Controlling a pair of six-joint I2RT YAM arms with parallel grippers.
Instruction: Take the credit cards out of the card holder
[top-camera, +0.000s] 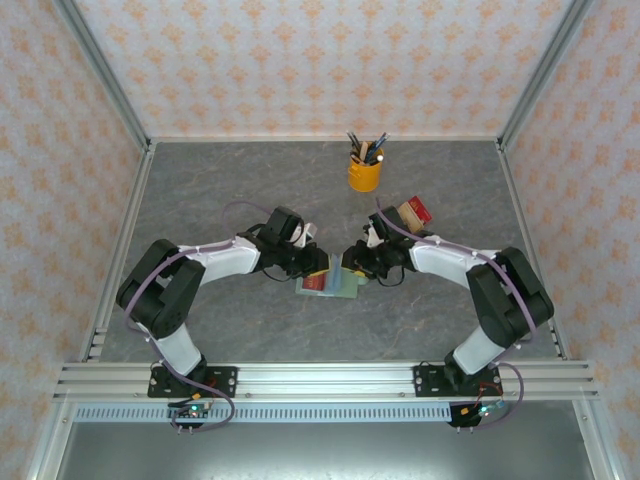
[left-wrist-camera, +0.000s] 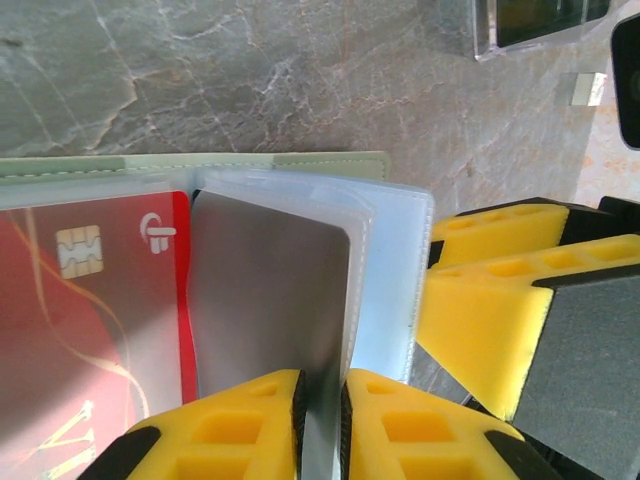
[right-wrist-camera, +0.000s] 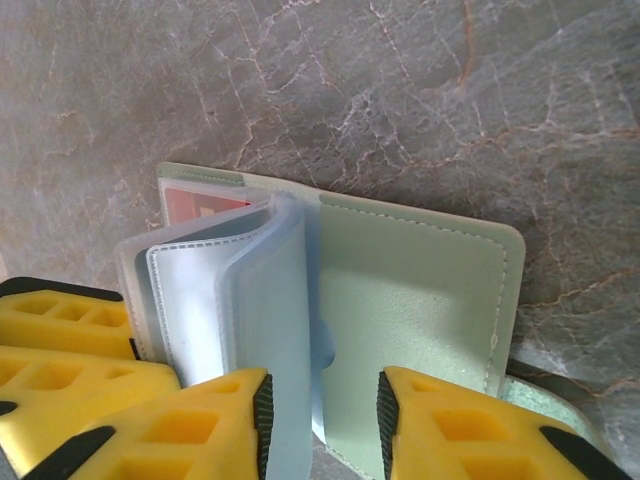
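Note:
The card holder (top-camera: 336, 284) lies open on the table between both grippers, its sage-green cover (right-wrist-camera: 420, 300) flat and its clear sleeves (right-wrist-camera: 230, 290) fanned upward. A red credit card (left-wrist-camera: 90, 300) with a chip sits inside a sleeve on the left half. My left gripper (left-wrist-camera: 322, 420) is shut on the edge of one upright, grey-looking clear sleeve (left-wrist-camera: 270, 300). My right gripper (right-wrist-camera: 325, 420) is only partly open over the green cover, with a sleeve edge resting against its left finger (right-wrist-camera: 240, 420). Its jaws stand apart. The yellow card is hidden.
A yellow pen cup (top-camera: 364, 172) stands at the back centre. A dark, tan and red cluster of upright blocks (top-camera: 412, 213) sits behind the right gripper. The two grippers are almost touching over the holder. Patterned walls enclose the grey table (top-camera: 220, 190).

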